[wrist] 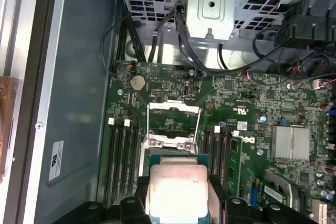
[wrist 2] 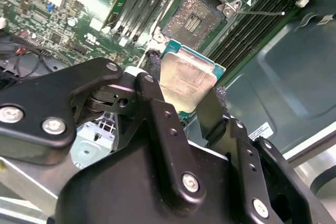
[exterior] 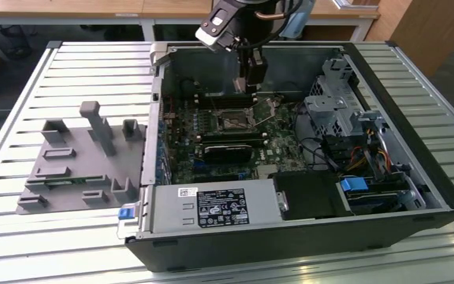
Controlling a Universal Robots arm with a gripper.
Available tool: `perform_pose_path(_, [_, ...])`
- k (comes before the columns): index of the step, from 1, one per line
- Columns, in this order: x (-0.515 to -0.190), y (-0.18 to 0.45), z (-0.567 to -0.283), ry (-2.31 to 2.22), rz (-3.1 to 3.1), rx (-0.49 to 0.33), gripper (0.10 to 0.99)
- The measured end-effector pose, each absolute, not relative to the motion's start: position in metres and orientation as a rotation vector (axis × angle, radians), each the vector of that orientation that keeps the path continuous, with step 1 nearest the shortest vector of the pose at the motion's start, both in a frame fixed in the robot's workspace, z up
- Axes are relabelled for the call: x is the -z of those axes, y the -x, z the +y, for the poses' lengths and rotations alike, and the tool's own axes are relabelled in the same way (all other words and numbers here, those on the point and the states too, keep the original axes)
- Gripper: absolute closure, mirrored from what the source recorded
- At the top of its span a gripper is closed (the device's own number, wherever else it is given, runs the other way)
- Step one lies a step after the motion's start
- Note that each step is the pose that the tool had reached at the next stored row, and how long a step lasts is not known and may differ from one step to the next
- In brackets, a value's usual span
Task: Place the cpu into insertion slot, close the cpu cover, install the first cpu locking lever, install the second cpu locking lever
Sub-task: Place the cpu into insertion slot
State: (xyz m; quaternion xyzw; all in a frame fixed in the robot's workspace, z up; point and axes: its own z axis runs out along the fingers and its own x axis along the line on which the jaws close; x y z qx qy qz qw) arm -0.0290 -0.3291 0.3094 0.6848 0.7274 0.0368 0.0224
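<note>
Gripper (wrist 2: 184, 77) clamped on the cpu (wrist: 178, 190), which I hold above the green board (wrist: 247, 103).
Its pale face hangs near the insertion slot (wrist 2: 191, 17), not yet seated.

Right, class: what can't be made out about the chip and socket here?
Chip: rear part hidden behind the gripper holding it, second wrist view.
Chip: one edge cut off by the frame, first wrist view.
Socket: covered by the chip, first wrist view.
Socket: inner detail too small, exterior view.
</note>
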Motion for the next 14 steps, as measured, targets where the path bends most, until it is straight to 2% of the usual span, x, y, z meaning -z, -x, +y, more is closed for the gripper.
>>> perform_pose_path(14, [-0.2986, 0.0292, -0.3258, -2.134, 2.242, -0.114, 0.561])
